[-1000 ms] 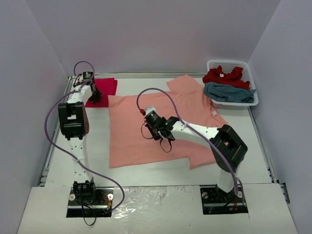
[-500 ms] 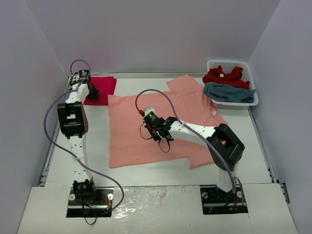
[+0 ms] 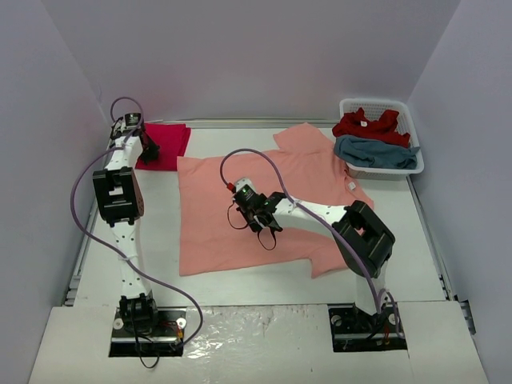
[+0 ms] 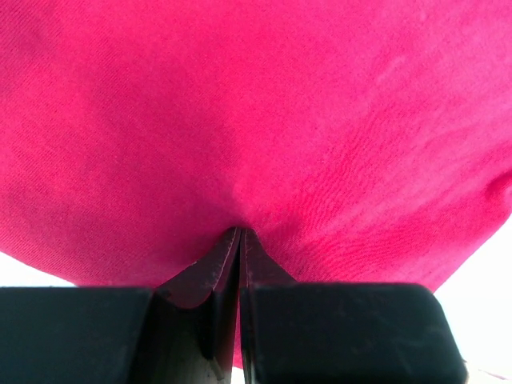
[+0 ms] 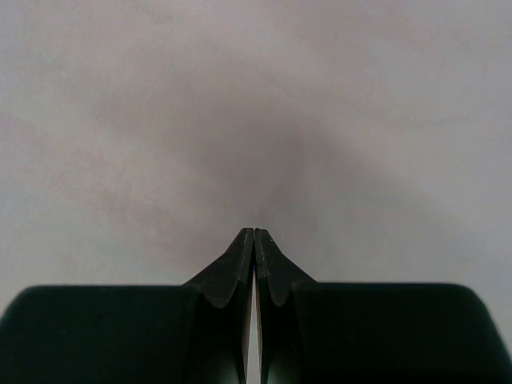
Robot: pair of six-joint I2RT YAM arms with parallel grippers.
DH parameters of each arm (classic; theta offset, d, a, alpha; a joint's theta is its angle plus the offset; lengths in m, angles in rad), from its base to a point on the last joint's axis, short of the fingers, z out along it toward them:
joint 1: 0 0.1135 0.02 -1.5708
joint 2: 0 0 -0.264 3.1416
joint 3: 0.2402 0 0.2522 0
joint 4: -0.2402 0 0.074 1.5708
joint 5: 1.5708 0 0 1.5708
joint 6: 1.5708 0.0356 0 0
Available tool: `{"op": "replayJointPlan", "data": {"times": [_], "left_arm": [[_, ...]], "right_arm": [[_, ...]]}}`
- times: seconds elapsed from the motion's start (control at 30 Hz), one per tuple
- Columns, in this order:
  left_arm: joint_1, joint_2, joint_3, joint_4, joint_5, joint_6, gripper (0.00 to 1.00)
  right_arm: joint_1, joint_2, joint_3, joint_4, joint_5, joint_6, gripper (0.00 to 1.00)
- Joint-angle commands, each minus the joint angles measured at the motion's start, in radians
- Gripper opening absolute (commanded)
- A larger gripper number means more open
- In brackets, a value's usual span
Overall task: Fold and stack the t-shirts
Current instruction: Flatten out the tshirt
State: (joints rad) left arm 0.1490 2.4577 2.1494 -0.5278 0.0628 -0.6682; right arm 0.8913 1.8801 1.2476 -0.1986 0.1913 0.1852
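Upper left, my left gripper is clenched on a pucker of the folded tee, so I judge one done. In the centre the salmon tee lies spread flat, not yet folded. My right gripper hangs over it, clamped on nothing. Upper right, the basket holds a crumpled red tee and a teal tee, both left to do.

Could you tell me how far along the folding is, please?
Done: one crimson t-shirt lies folded at the far left, the shut left gripper pinching it. In hand: the salmon t-shirt lies spread flat under the shut right gripper. Left: red t-shirt and teal t-shirt in the basket.
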Motion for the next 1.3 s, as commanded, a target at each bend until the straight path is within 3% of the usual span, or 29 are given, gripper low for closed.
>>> {"op": "replayJointPlan", "data": {"times": [0.0,0.5,0.8,1.03,1.27], "left_arm": [[0.032,0.02,0.021,-0.018,0.009,-0.028,0.02],[0.098,-0.032,-0.079,0.049,0.045,-0.07,0.02],[0.074,-0.112,-0.108,0.078,0.006,-0.036,0.02],[0.057,-0.163,-0.007,0.036,0.034,-0.004,0.02],[0.04,-0.089,0.115,0.002,0.078,0.019,0.02]], "right_arm": [[0.005,0.011,0.036,-0.035,0.034,-0.003,0.0],[0.006,0.033,0.052,-0.048,0.031,-0.003,0.0],[0.006,0.034,0.046,-0.053,0.028,-0.003,0.0],[0.008,0.031,0.049,-0.051,0.02,-0.007,0.0],[0.012,0.034,0.046,-0.051,0.016,-0.01,0.0]]}}
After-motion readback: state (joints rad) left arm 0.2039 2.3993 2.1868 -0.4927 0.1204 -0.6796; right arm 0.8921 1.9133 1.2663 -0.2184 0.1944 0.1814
